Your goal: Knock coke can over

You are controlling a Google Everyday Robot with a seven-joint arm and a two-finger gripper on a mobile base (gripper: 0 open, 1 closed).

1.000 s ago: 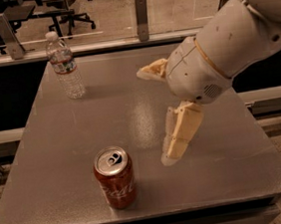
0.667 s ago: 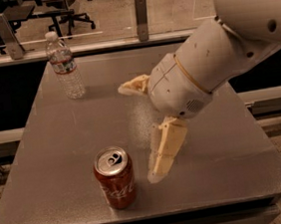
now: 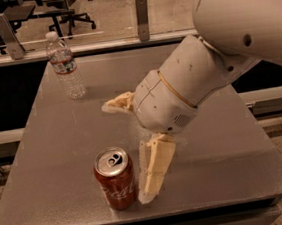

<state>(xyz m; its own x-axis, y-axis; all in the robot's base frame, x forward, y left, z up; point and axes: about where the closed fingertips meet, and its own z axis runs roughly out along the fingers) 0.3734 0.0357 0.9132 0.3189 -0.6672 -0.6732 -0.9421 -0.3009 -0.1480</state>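
Note:
The coke can (image 3: 116, 184) is a small red can with white script and a silver top. It stands upright near the front edge of the grey table (image 3: 50, 159). My gripper (image 3: 127, 153) is open, its two cream fingers spread wide. The lower finger (image 3: 154, 171) hangs down right beside the can's right side, its tip close to the can's base. The upper finger (image 3: 117, 104) points left, above and behind the can. My white arm reaches in from the upper right.
A clear plastic water bottle (image 3: 65, 66) stands upright at the table's far left. A metal rail with posts (image 3: 142, 11) runs behind the table. Office chairs stand in the background. The table's front edge is just below the can.
My arm and gripper have moved left and down toward the can. The lower finger now hangs right beside the can. The can and bottle have not moved.

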